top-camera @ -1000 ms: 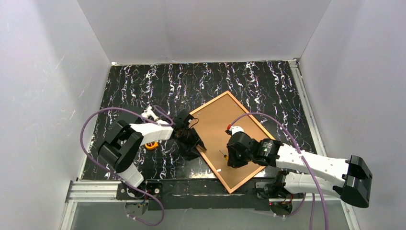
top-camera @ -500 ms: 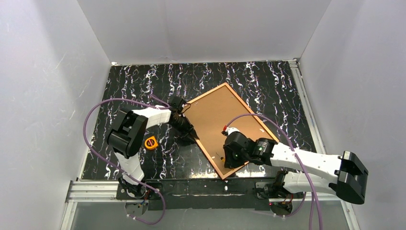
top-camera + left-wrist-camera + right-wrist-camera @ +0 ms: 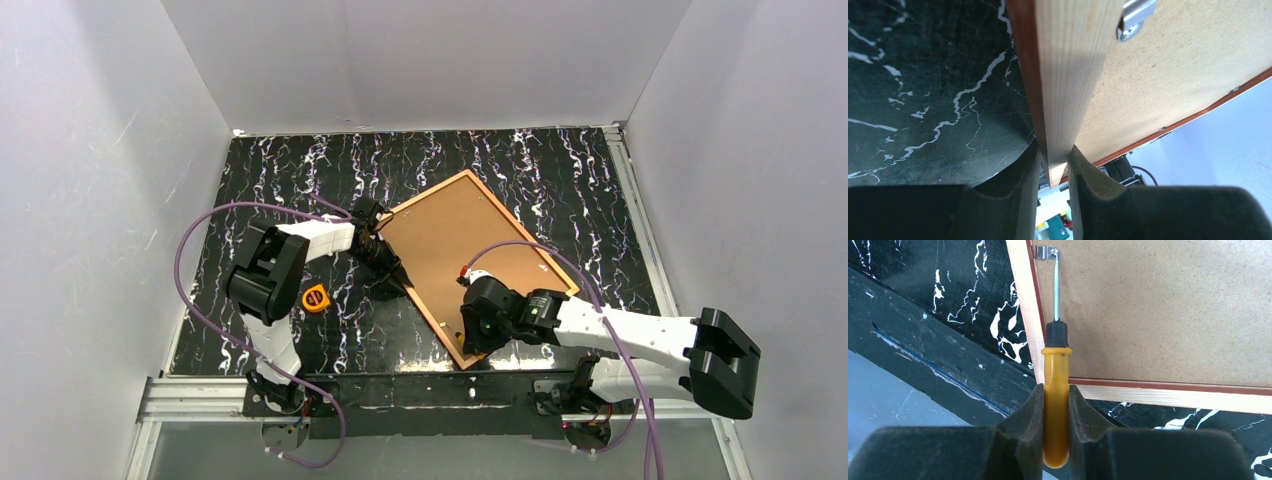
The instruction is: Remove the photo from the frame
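Both grip: left fingers (image 3: pixel 1019 192) pinch the frame (image 3: pixel 1063 75), right fingers (image 3: pixel 1029 426) squeeze a screwdriver (image 3: pixel 1055 385) (tip ahead on a clip (image 3: pixel 1045 251)) that may slip and scratch.

No text, label, brand mark or number can be read anywhere in view. The face of the small orange tape measure (image 3: pixel 315 298) is too small to make out.
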`<state>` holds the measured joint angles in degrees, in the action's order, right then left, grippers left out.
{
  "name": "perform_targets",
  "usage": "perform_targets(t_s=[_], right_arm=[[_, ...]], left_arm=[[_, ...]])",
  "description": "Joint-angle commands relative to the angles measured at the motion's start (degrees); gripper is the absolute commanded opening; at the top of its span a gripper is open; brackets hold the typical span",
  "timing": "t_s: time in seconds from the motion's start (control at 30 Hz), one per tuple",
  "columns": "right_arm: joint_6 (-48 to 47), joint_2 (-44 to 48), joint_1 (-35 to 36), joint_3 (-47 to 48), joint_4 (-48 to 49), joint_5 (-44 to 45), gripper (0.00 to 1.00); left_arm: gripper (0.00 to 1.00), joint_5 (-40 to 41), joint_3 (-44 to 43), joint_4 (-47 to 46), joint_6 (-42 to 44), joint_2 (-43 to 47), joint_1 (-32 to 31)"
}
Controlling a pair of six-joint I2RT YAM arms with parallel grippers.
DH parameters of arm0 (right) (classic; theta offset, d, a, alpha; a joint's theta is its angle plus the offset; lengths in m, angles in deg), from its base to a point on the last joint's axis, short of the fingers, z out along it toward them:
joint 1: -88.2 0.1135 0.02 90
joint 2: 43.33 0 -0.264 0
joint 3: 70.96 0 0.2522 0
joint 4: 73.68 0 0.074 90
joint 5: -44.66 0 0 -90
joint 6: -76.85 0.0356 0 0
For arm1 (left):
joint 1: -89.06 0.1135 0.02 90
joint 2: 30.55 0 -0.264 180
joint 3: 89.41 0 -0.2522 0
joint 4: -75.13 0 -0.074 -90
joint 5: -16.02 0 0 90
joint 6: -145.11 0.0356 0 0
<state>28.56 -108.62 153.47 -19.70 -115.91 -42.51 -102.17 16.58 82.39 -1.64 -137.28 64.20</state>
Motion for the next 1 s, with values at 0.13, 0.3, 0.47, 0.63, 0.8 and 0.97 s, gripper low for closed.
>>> perform_targets(t_s=[0.13, 0.3, 0.47, 0.63, 0.8, 0.97], right_arm=[[1.26, -1.52, 1.87, -0.31, 2.74, -1.58, 0.01], [2.74, -0.32, 3.87, 0.01, 1.44, -0.19, 0.01], [4.2, -0.97, 5.49, -0.51, 1.92, 0.93, 0.01], [4.49, -4.08, 5.53, 0.75, 1.8, 5.19, 0.01], [5.58, -7.97, 5.5, 4.86, -0.59, 12.95, 0.01], [5.53, -11.18, 5.56, 7.99, -0.37, 18.51, 0.01]], left_arm=[[0.0, 8.76, 1.91, 4.39, 1.19, -3.45, 1.13], [0.0, 8.94, 1.77, 4.79, 1.71, -3.46, 1.14], [0.0, 8.85, 2.3, 4.44, 1.73, -3.35, 1.22], [0.0, 8.85, 3.17, 4.27, 1.56, -2.81, 1.22], [0.0, 8.85, 4.3, 4.01, 1.46, -2.3, 1.15], [0.0, 8.67, 5.74, 3.45, 1.3, -1.59, 1.14]])
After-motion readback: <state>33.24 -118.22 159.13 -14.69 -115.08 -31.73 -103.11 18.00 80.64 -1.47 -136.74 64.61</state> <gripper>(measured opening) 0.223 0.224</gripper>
